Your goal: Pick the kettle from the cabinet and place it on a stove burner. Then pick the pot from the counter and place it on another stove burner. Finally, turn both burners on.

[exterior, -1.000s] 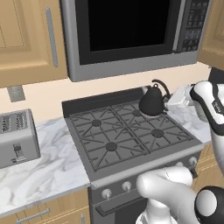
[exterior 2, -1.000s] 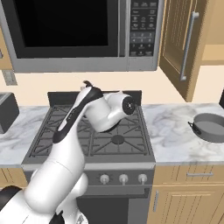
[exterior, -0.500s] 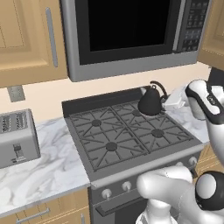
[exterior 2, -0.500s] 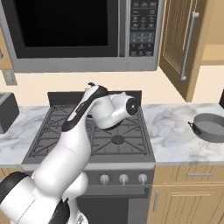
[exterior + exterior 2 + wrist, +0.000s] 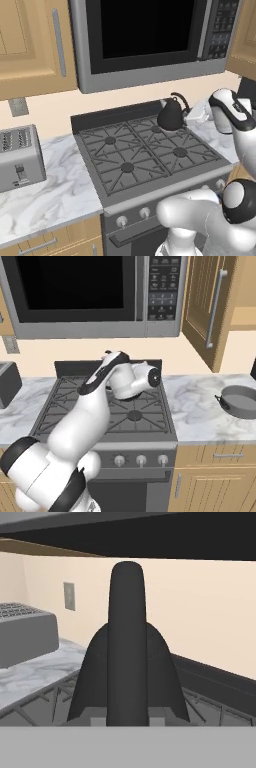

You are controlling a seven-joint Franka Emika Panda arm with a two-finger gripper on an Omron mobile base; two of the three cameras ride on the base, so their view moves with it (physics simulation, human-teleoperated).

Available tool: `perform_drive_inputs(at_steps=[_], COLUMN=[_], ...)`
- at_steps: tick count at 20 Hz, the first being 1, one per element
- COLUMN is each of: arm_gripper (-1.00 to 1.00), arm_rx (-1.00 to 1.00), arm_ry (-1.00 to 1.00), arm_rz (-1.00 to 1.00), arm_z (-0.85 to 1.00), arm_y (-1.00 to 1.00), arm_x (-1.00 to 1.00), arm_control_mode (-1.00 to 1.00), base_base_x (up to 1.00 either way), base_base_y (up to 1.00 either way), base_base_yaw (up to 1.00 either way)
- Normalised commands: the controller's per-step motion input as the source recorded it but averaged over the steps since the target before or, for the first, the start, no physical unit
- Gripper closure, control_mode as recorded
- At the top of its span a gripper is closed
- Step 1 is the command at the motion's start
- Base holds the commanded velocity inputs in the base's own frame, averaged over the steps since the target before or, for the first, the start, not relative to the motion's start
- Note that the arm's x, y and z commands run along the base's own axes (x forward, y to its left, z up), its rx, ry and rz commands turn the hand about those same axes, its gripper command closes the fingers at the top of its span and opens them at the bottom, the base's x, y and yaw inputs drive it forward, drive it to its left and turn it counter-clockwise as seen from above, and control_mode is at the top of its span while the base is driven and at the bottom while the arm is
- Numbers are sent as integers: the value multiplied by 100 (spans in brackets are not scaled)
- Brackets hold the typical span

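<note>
The glossy black kettle (image 5: 171, 114) is upright at the range's back right burner; I cannot tell whether its base rests on the grate. My gripper (image 5: 189, 115) reaches in from the right and is shut on the kettle's arched handle. In the hand view the kettle (image 5: 127, 672) stands close in front, its handle rising up the middle. The grey pot (image 5: 241, 402) sits on the marble counter (image 5: 195, 406) at the far right. The cabinet (image 5: 207, 306) door above it hangs open. The front left burner (image 5: 127, 167) and front right burner (image 5: 180, 151) are bare.
A microwave (image 5: 150, 35) hangs low over the range. A silver toaster (image 5: 17, 157) stands on the left counter. Silver knobs (image 5: 141, 460) line the range front. My own arm (image 5: 95, 406) crosses the cooktop in the right base view.
The kettle has edged slightly left at the back right burner, still in my grip. The arm's elbow has shifted a little.
</note>
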Motion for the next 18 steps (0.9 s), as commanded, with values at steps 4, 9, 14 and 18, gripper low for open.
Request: perform_drive_inputs(at_steps=[4, 9, 14, 18], arm_gripper=[100, 100, 100, 100], arm_rx=[0, 0, 0, 0], arm_ry=[-3, -3, -1, 0], arm_rz=[0, 0, 0, 0], arm_z=[-4, -5, -7, -10], arm_y=[-12, -10, -9, -7], arm_x=[22, 20, 18, 16], arm_control_mode=[-100, -100, -100, -100], base_base_x=[0, 0, 0, 0], base_base_y=[0, 0, 0, 0], base_base_yaw=[0, 0, 0, 0])
